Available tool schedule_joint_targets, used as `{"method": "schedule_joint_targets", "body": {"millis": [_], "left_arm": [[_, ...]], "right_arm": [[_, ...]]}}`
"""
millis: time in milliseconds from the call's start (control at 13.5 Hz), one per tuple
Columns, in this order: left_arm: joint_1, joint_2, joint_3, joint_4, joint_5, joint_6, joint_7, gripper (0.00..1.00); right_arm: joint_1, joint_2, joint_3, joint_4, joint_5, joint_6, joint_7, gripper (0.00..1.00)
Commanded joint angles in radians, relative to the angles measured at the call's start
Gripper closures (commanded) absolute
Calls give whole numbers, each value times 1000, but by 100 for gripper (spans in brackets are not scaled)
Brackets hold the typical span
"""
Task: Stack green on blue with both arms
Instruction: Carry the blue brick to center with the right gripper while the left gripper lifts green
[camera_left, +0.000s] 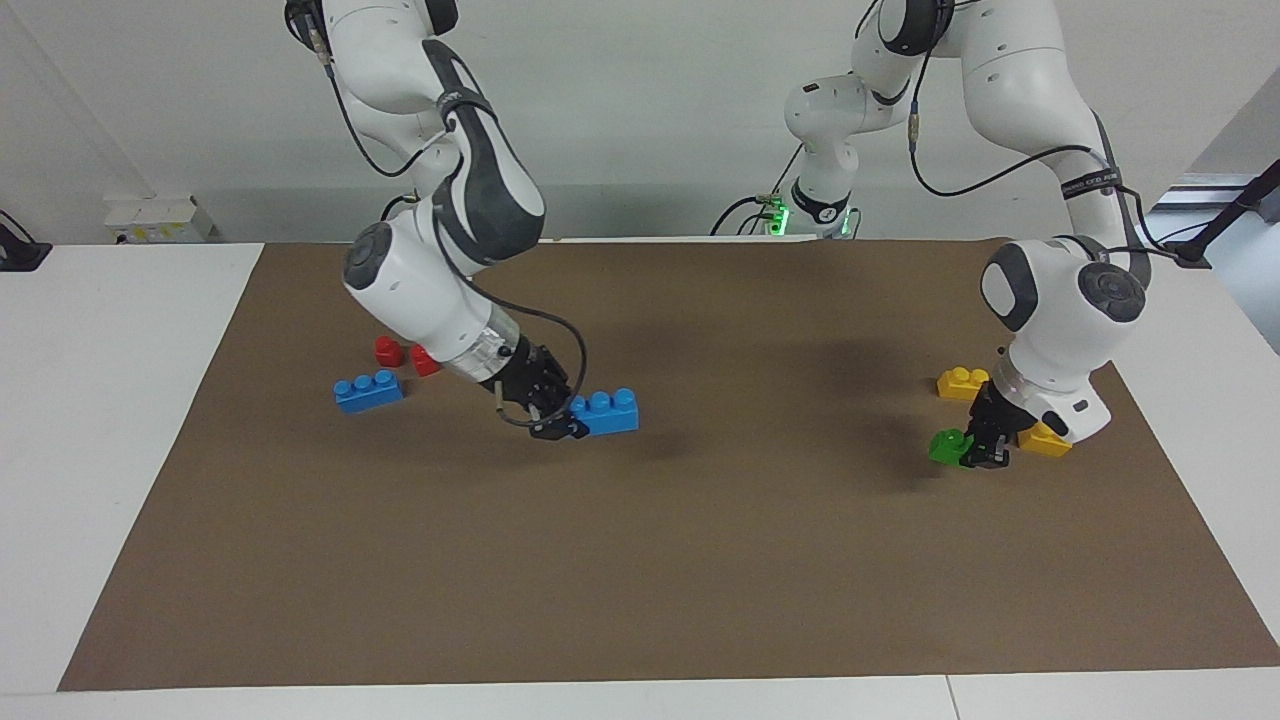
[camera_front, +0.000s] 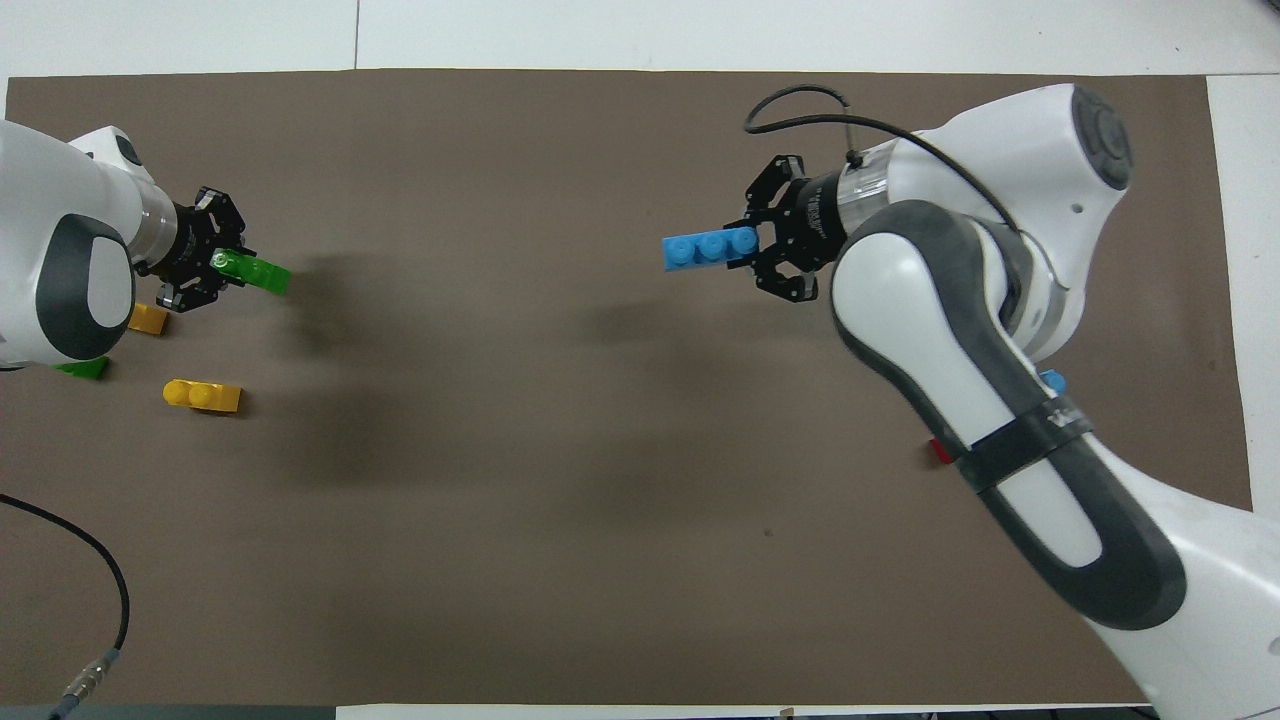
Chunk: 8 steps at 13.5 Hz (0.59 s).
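brown paper (camera_left: 640, 560) covers the middle of the white table (camera_left: 110, 400), and everything sits on or over it. the right gripper (camera_left: 560, 420) is clamped on one end of a blue brick (camera_left: 605, 412), three studs up, carried in the air over the bare paper toward the middle of the table; in the overhead view the same blue brick (camera_front: 708, 248) sticks out level from the right gripper (camera_front: 762, 243), pointing toward the left arm's end. the right arm (camera_front: 960, 330) reaches in from its own side and hides most of what lies under it.

the left gripper (camera_left: 985, 447) is closed on a green brick (camera_left: 948, 446) at the left arm's end of the table, the brick low above the paper or just off it; whether it touches the paper i cannot tell. from overhead the green brick (camera_front: 255, 271) juts out of the left gripper (camera_front: 222, 264) toward the table's middle.

a second blue brick (camera_left: 369, 390) lies flat on the paper at the right arm's end, with two red pieces (camera_left: 405, 354) just beside it, nearer to the robots. near the left gripper lie two yellow bricks: one (camera_left: 963, 383) nearer to the robots, one (camera_left: 1045, 440) partly under the left arm's wrist. a second green brick (camera_front: 84, 369) peeks out beside the left arm in the overhead view. the two held bricks are well apart.
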<state>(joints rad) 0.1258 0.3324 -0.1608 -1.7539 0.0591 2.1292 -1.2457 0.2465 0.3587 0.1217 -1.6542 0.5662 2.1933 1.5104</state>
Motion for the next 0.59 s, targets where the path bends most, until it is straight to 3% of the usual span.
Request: {"method": "schedule_joint_targets", "body": {"millis": [0,222,519], "left_arm": [[-66,-94,9,-12,13,-121,-107,100],[-120,-165,7,-19,10,-181,-274,100],[-205,-210,6,-22,4,-252,-414,100]], "right_arm": [[109,-14,-5,-47,9,98,156,100],[184,8,-4,-114,7,224,226,100],[220,31,-4,-174,21,286,229,100]]}}
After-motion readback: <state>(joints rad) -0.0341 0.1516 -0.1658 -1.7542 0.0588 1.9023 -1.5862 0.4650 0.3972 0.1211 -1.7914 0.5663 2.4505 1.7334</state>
